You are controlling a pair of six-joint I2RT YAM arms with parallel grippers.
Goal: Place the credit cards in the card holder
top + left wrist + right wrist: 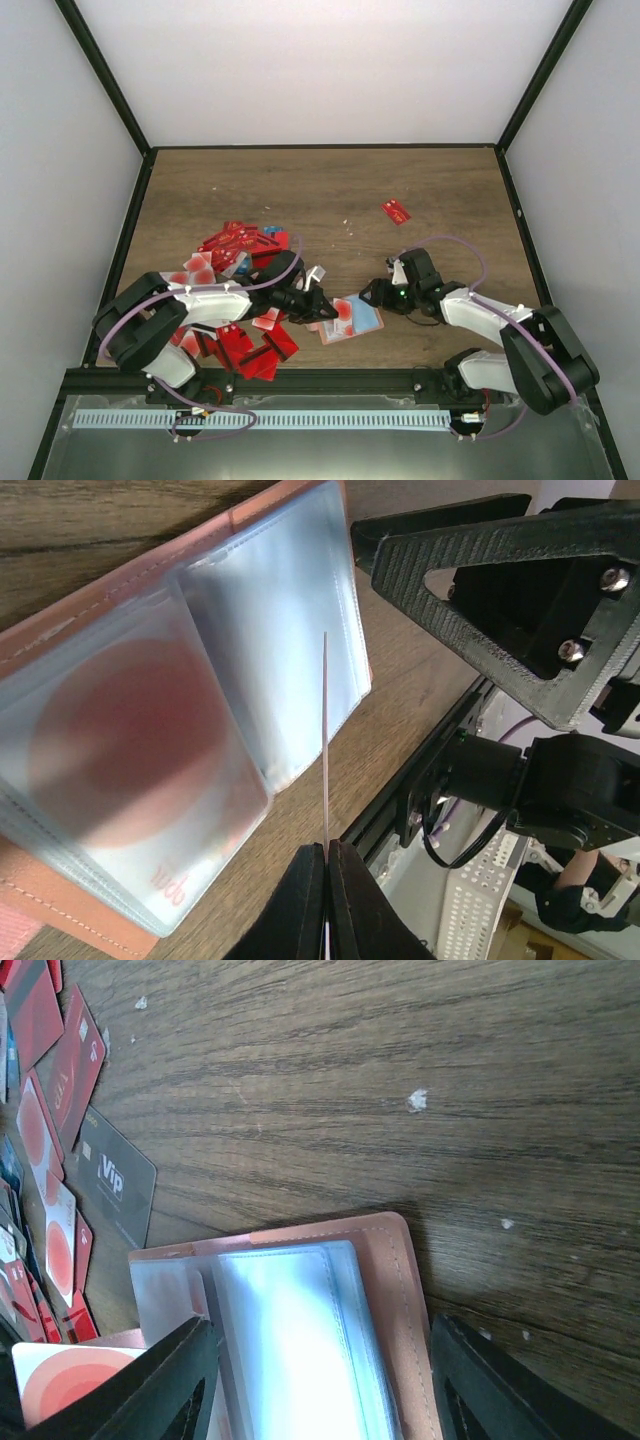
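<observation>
The card holder [362, 318] lies open near the table's front, salmon cover down and clear sleeves [270, 630] up; one sleeve shows a pale card with a red disc [120, 750]. My left gripper [327, 848] is shut on a thin credit card [325, 740], seen edge-on and upright by the holder's left sleeve. My right gripper [322, 1325] is open, its fingers [175, 1380] standing on either side of the holder's [395, 1290] right half. In the top view the two grippers [322, 306] [374, 293] face each other over the holder.
Several red credit cards [235, 250] are heaped behind and left of the holder, with more near the front rail [255, 350]. A single red card [396, 211] lies farther back on the right. A black VIP card [118, 1188] lies beside the holder.
</observation>
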